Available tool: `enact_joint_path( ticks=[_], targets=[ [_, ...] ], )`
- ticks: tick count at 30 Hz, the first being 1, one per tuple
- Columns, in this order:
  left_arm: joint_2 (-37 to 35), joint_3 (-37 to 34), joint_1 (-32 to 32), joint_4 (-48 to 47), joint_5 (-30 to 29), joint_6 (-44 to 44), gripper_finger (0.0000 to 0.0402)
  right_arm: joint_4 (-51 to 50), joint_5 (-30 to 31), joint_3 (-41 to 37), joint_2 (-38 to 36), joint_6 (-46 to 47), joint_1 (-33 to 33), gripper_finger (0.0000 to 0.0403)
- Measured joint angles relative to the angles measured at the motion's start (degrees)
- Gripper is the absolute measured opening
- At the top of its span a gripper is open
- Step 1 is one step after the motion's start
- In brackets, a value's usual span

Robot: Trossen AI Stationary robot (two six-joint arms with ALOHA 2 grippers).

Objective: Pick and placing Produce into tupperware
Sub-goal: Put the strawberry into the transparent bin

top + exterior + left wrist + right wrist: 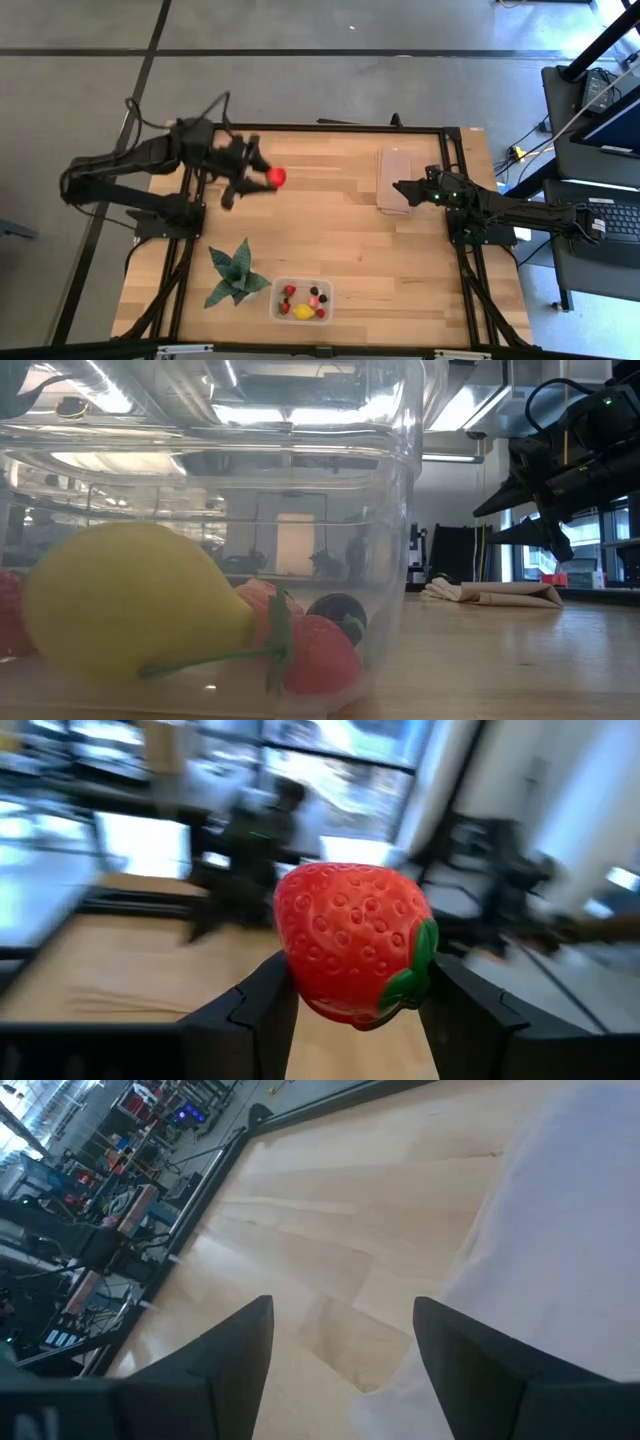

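**A:** So what step was the robot on? Looked like mid-carry. The left gripper (258, 178) was clamped on 1 strawberry (276, 177), up over the far-left part of the table (340, 230), well apart from the tupperware (303, 300) at the near edge beside the green plant (233, 273).

**B:** Agreed. Next move probably needed a swing toward the near edge, centring over the box, then letting go without knocking the fruit already in there.

**A:** The left wrist view showed the grip properly: strawberry (352, 955) pinched between both fingers (250, 1010). From overhead it was just a red dot.

**B:** And the low view showed the lemon-like piece (130, 605) and a dark berry (338, 612) inside the box. The right gripper (405, 187) hung over the folded cloth (393, 180), fingers apart, holding nothing.
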Motion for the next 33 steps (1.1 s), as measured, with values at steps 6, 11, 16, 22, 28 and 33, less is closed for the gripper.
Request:
enact_joint_path(
  ticks=[6, 11, 16, 22, 28, 33],
  targets=[
    [3.1, 0.0, -15.7, -0.7, -5.6, -0.1, 0.017, -0.7, -3.6, 0.0, 0.0, 0.5, 0.0, 0.0243],
    [8.9, 0.0, -26.1, 1.5, -12.4, -4.6, 0.017, -1.1, -6.7, 0.0, 0.0, 4.1, 0.5, 0.0243],
    [16.0, 1.0, -31.0, 4.3, -13.6, -10.6, 0.0168, -1.8, -7.0, 0.0, 0.0, 6.5, 1.1, 0.0243],
    [26.2, 13.3, -33.8, -7.2, -13.8, -11.2, 0.0167, -1.9, -7.0, 0.0, 0.0, 7.4, 1.1, 0.0243],
    [37.6, 30.4, -34.7, -28.1, -15.5, -10.3, 0.0167, -2.4, -7.0, 0.0, 0.0, 7.4, 1.1, 0.0243],
    [46.6, 39.7, -35.9, -40.8, -19.0, -10.4, 0.0167, -2.9, -7.0, 0.0, 0.0, 7.4, 1.1, 0.0243]
  ],
)
